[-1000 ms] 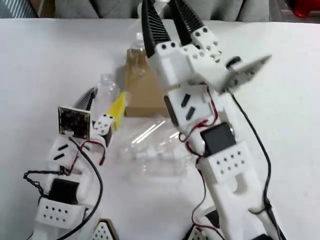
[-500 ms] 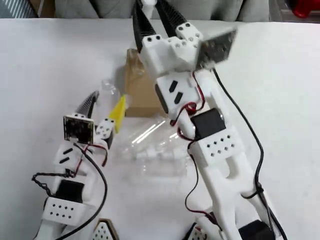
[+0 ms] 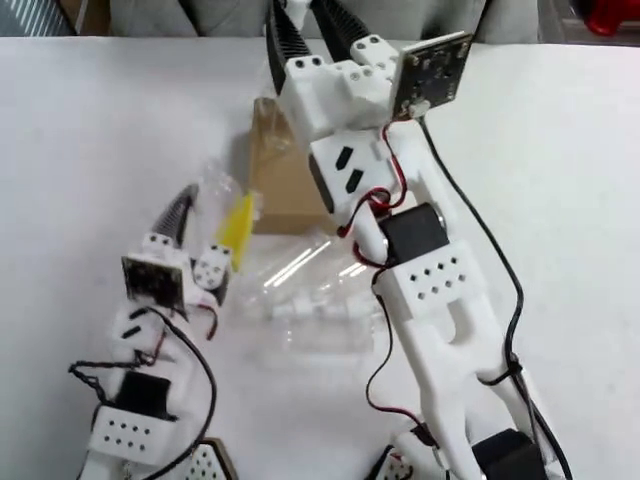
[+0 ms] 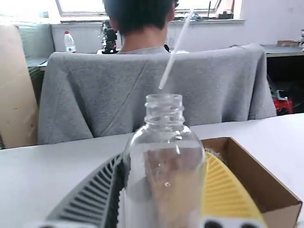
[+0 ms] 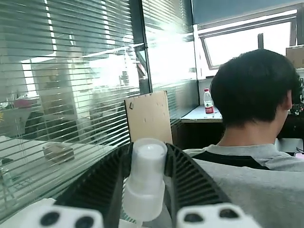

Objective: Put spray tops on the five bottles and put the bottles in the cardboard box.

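White table (image 3: 90, 130). Open cardboard box (image 3: 278, 190) at middle, toward far edge. Clear bottles (image 3: 310, 300) lie on their sides in loose heap at table middle, just beside box's near side.

Your left gripper (image 4: 165, 159) clamps clear bottle (image 4: 164, 178) — grey ribbed finger (image 4: 92, 199) on one side, yellow finger (image 4: 223, 190) on other, both against its wall. Bottle upright, neck open. White tube (image 4: 175, 52) hangs tilted, lower end just over mouth, not inside. Open cardboard box (image 4: 259, 178) just beside yellow finger, on white table (image 4: 47, 180).
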Robot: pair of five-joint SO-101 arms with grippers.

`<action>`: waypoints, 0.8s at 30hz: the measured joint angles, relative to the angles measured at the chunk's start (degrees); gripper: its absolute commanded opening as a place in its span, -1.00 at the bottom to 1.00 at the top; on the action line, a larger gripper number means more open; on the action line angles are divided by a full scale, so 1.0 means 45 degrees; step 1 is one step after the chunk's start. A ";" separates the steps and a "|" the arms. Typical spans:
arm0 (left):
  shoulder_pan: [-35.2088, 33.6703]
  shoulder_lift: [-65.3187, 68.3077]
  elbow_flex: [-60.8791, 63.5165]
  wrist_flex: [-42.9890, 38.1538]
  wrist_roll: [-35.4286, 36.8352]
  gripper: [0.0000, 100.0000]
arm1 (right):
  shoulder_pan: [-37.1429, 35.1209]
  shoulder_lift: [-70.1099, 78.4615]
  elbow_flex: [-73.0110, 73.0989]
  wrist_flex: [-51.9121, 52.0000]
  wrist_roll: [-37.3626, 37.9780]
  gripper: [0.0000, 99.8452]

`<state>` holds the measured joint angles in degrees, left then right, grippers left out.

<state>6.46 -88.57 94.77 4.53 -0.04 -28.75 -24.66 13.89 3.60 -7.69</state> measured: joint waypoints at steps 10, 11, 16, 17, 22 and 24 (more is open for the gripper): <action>0.0625 -0.3263 0.0567 0.2872 0.0000 -0.96 | -0.0469 -0.1582 0.0078 0.1485 -0.0020 -0.97; 0.0625 -0.3263 0.0567 0.2891 0.0000 -0.96 | -0.0606 -0.1895 0.0078 0.1836 -0.0020 -0.97; 0.0625 -0.3263 0.0567 0.2911 0.0000 -0.96 | -0.1231 -0.3048 0.0078 0.3106 -0.0020 -0.97; 0.0625 -0.3263 0.0567 0.2911 0.0000 -0.96 | -0.1328 -0.3145 0.0078 0.3263 -0.0020 -0.97; 0.0625 -0.3263 0.0567 0.3126 0.0000 -0.96 | -0.1524 -0.3184 0.0078 0.3946 0.1289 -0.97; 0.0625 -0.3263 0.0567 0.3360 0.0000 -0.96 | -0.1524 -0.3184 0.0078 0.4161 0.1641 -0.97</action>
<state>9.27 -103.25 97.32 19.65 -0.04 -35.60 -38.99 14.24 22.33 -0.31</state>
